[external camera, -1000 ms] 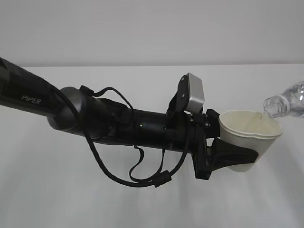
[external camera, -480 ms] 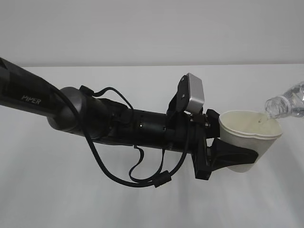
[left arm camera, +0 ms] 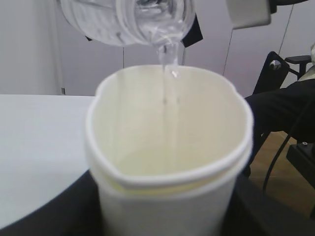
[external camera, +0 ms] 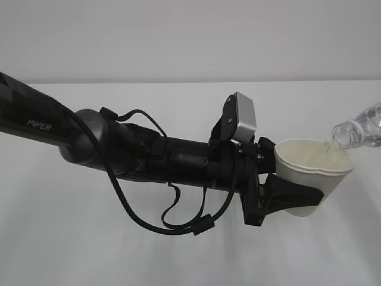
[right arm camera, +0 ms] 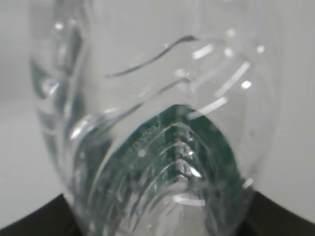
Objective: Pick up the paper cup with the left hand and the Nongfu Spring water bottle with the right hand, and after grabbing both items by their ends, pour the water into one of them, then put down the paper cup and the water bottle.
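My left gripper (external camera: 305,196) is shut on the paper cup (external camera: 312,164) and holds it upright above the white table. In the left wrist view the cup (left arm camera: 167,162) fills the frame, its rim squeezed out of round, with black fingers (left arm camera: 54,211) at both sides. The Nongfu Spring water bottle (external camera: 360,130) comes in from the right edge, tilted, its open mouth over the cup's far rim. A thin stream of water (left arm camera: 170,59) falls from the bottle (left arm camera: 128,19) into the cup. In the right wrist view the clear ribbed bottle (right arm camera: 157,137) with its green label sits in my right gripper (right arm camera: 157,231), which is shut on it.
The white table (external camera: 178,256) lies under both arms. The left arm, with its loose cables (external camera: 172,220) and grey camera box (external camera: 244,117), crosses the exterior view from the left. A dark chair (left arm camera: 275,73) stands beyond the table edge in the left wrist view.
The bottle has shifted very slightly over the cup's rim while water keeps running in. The left arm and the cup have stayed in place.
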